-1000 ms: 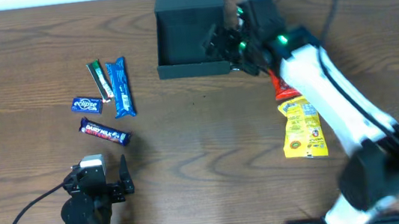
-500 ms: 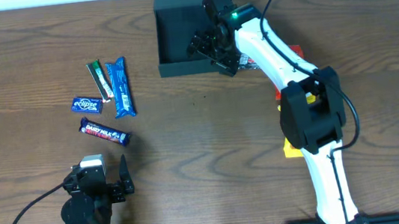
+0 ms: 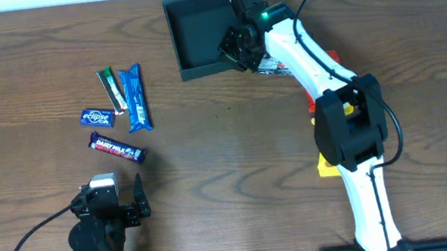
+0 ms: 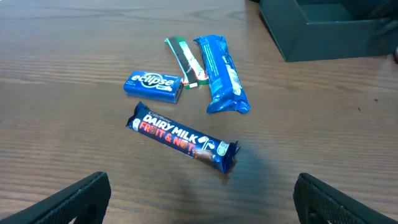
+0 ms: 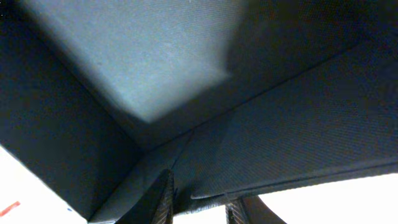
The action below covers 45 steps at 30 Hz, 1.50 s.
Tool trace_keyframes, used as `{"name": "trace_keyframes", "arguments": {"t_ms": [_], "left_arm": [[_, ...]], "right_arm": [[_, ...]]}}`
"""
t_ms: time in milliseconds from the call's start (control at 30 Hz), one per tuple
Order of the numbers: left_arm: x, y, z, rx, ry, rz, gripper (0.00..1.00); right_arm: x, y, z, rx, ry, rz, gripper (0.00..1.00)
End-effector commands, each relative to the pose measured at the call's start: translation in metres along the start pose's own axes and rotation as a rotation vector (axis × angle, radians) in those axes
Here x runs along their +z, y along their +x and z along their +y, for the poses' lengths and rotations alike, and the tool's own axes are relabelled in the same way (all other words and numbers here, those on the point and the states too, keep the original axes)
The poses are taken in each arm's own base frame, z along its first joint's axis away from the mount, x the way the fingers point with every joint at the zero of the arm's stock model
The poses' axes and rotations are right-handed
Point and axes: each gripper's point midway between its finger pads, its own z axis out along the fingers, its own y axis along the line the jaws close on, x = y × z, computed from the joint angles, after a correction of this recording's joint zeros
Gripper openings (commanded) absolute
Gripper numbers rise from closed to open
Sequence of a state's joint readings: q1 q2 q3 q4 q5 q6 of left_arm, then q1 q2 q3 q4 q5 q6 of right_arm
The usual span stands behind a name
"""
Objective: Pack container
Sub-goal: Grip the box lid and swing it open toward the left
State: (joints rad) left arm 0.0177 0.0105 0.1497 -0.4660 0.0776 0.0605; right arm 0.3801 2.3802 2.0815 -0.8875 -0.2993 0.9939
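Right claw [image 5: 199, 205] pinches the container [image 3: 200, 31] wall; left claw [image 4: 200, 186] spread wide, holding nothing.
I see the dark container at the far middle of the table [image 3: 227, 159], turned askew, the right claw on its near-right corner. Well to its left lie a blue "eclipse" pack [image 4: 153, 86], a "DAIRY MILK FRUIT & NUT" bar [image 4: 180, 138], a blue wrapped bar [image 4: 221, 71] with print I can't read, and a green-and-white stick [image 4: 185, 62] touching it. A yellow packet [image 3: 326, 163] shows under the right arm.

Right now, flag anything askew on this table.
The container sits skewed against the edge of the table, its near wall slanting, with the right gripper clamped on its right wall. Nothing looks spilled or damaged.
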Motion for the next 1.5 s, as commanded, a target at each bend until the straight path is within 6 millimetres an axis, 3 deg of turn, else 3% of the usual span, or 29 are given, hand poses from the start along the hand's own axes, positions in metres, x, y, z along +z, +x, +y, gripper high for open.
{"name": "trace_keyframes", "arguments": {"t_ms": [0,67,367,667,800,1133,1467], "left_arm": [[0.003,0.007,0.002,0.013,-0.011,0.013,0.95],[0.003,0.007,0.002,0.013,-0.011,0.013,0.95],[0.003,0.007,0.002,0.013,-0.011,0.013,0.95],[0.003,0.007,0.002,0.013,-0.011,0.013,0.95],[0.003,0.007,0.002,0.013,-0.011,0.013,0.95],[0.003,0.007,0.002,0.013,-0.011,0.013,0.95],[0.003,0.007,0.002,0.013,-0.011,0.013,0.95]], "right_arm": [[0.004,0.014,0.002,0.012,0.019,0.025,0.08],[0.004,0.025,0.000,0.042,0.029,0.070,0.01],[-0.007,0.080,-0.042,0.177,0.235,0.256,0.02],[-0.017,0.125,-0.045,0.263,0.296,0.409,0.02],[-0.025,0.142,-0.057,0.282,0.380,0.439,0.02],[-0.034,0.151,-0.069,0.314,0.454,0.466,0.01],[-0.035,0.160,-0.060,0.464,0.457,0.488,0.02]]}}
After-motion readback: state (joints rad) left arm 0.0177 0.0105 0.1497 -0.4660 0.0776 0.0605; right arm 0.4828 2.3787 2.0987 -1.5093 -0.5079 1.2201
